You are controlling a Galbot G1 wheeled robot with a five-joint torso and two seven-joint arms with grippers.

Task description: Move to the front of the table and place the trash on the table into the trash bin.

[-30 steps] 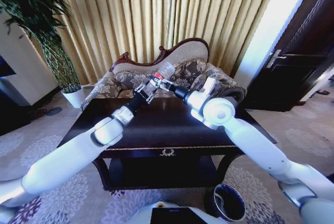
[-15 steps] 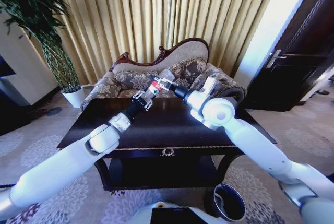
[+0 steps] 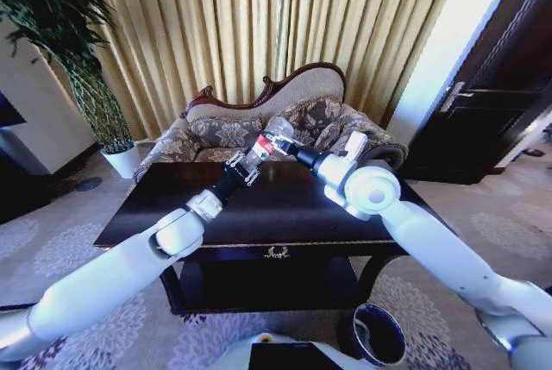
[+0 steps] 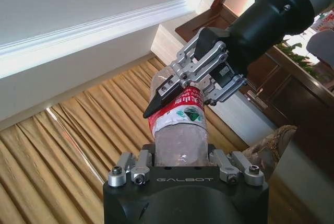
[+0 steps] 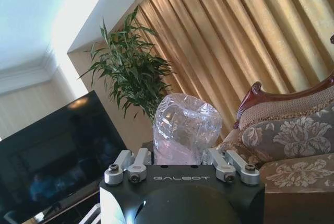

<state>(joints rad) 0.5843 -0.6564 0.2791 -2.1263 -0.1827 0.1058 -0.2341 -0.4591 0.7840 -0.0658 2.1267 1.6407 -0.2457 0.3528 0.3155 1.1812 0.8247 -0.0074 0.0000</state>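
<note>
Above table [image 3: 259, 206], both end effectors gripping bottle [image 3: 274, 139]

Clear crinkled plastic bottle [image 4: 180, 130]; glossy dark wooden table [image 3: 285, 215]; silvery metal gripper [image 4: 182, 85].

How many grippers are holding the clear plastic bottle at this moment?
2. The left gripper and the right gripper both clamp the clear plastic bottle with the red label, raised above the far part of the dark glossy wooden table.
</note>
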